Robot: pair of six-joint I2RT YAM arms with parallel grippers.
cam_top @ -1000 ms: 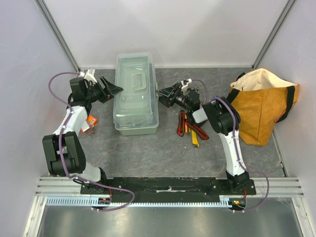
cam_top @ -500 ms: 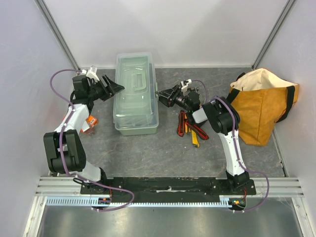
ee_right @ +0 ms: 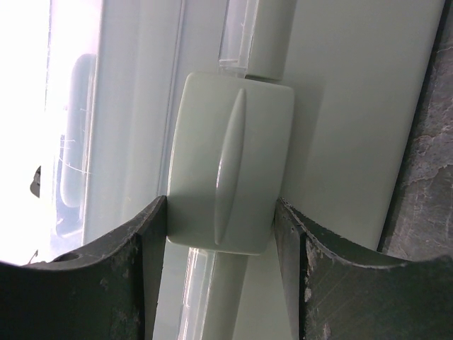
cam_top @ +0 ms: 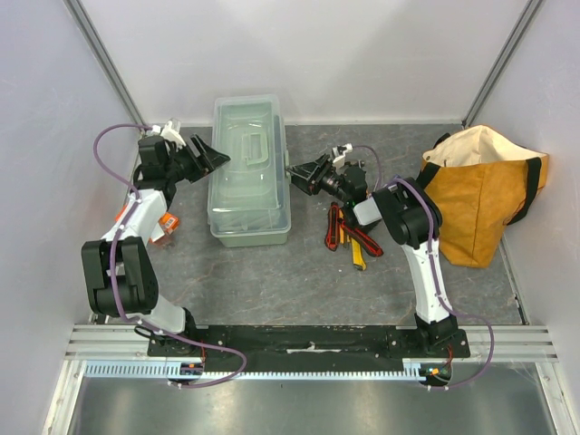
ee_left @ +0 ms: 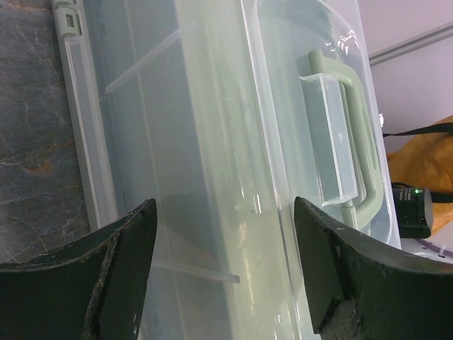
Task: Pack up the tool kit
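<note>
The pale green toolbox (cam_top: 249, 172) stands shut at the back middle, with its translucent lid (ee_left: 212, 127) and handle (ee_left: 347, 142) on top. My left gripper (cam_top: 217, 156) is open at the box's left edge, with its jaws spread over the lid (ee_left: 223, 212) and nothing between them. My right gripper (cam_top: 294, 172) is at the box's right side. Its fingers press both sides of the pale green latch (ee_right: 230, 163), so it is shut on the latch (ee_right: 219, 204). Red, yellow and black hand tools (cam_top: 349, 231) lie on the table to the right of the box.
An orange-tan fabric bag (cam_top: 480, 195) with black straps stands at the right. A small orange object (cam_top: 168, 220) lies by the left arm. A hinge tab (ee_left: 65, 18) shows at the lid's corner. White walls close in the back and sides.
My left gripper has moved a little toward the back along the box's left edge. The right gripper has stayed at the latch.
</note>
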